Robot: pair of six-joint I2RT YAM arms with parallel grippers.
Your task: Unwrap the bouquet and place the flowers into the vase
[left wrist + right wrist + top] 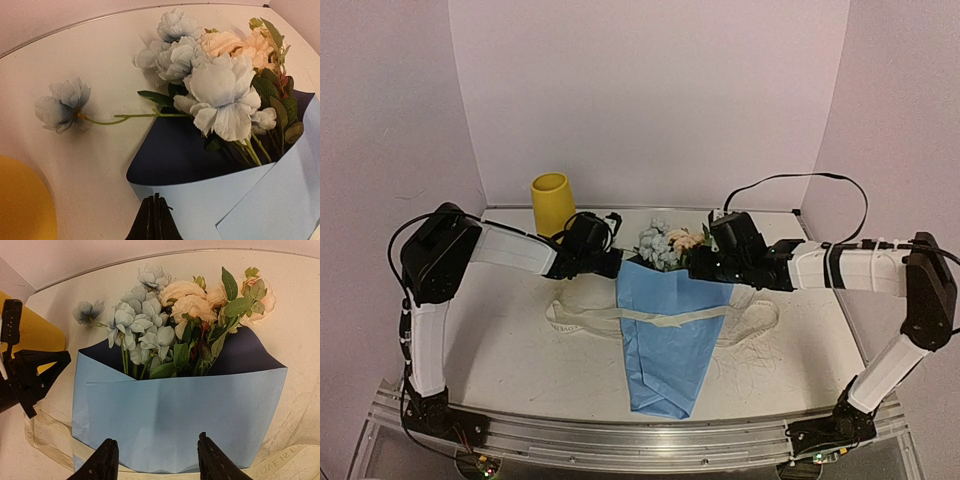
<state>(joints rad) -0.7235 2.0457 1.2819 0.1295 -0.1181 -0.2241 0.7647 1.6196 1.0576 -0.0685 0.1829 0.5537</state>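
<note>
From above, you had the bouquet (pixel 665 340) lying flat mid-table, blooms toward 12 o'clock, with a cream ribbon (pixel 582 318) across its cone and the vase (pixel 552 203) upright at 10 o'clock. Only your left wrist view showed the left gripper (pixel 155 200) pressed shut at the light blue paper (pixel 200 210) rim; it wasn't holding the paper. One pale blue bloom (pixel 62 105) strayed toward 9 o'clock. Your right wrist view showed the right gripper (pixel 157 462) spread over the smooth paper, holding nothing.
</note>
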